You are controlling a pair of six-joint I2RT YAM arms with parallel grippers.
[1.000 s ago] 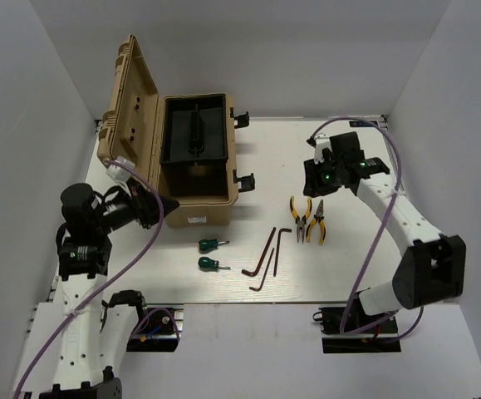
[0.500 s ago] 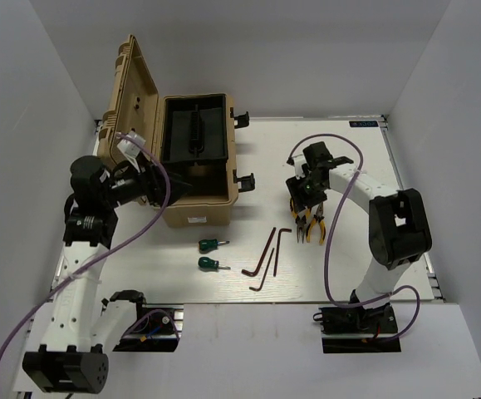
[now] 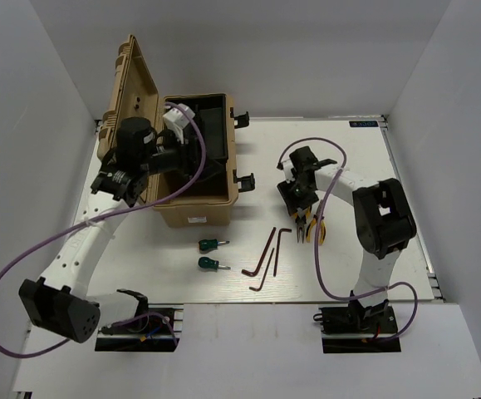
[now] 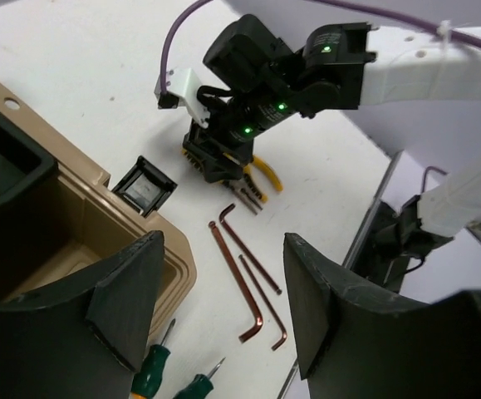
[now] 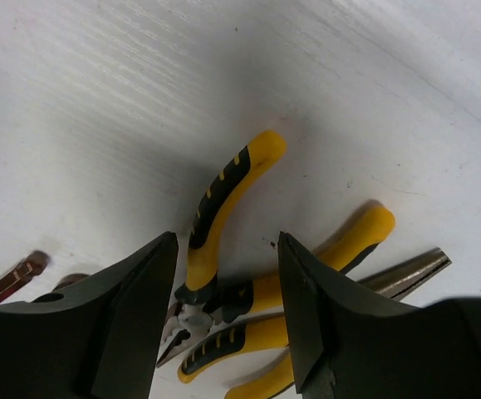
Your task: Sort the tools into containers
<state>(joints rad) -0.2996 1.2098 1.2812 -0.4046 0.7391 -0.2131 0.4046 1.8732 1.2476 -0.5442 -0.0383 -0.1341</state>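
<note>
**RIGHT CLAW OVER PLIERS: GRIP NOT YET MADE**

Finds the right claw (image 5: 226, 249) partly open and holding nothing. Hangs low over the two pliers (image 3: 310, 226), with one yellow-and-black handle (image 5: 223, 195) lying between the fingers. Places the pliers on the table (image 3: 348, 166) at 4 o'clock from the toolbox (image 3: 194, 209), close together and apparently overlapping near the joints.

Notes the left claw (image 4: 223, 266) likewise open and empty, held over the open mouth of the toolbox at 10 o'clock on the table. Records two screwdrivers (image 3: 210, 244) at 6 o'clock from the toolbox and three hex keys (image 3: 265, 249) at 5 o'clock, all loose on the table. Sees no tool in the toolbox from these views.

Judges the step in hand to be the pick of the first pliers.

Recommendations:
- Shift toward the joint before closing. Risks a swinging, tilting load if gripped on a lone handle far from the joint.
- Turn the wrist to square the fingers across the body of one pair only.
- Lower until just clear of the table, then close firmly.
- Lift straight up and slowly, to avoid dragging or hooking the neighbouring pair.
- Hold the left claw clear of the toolbox mouth, leaving room for the drop.
</note>
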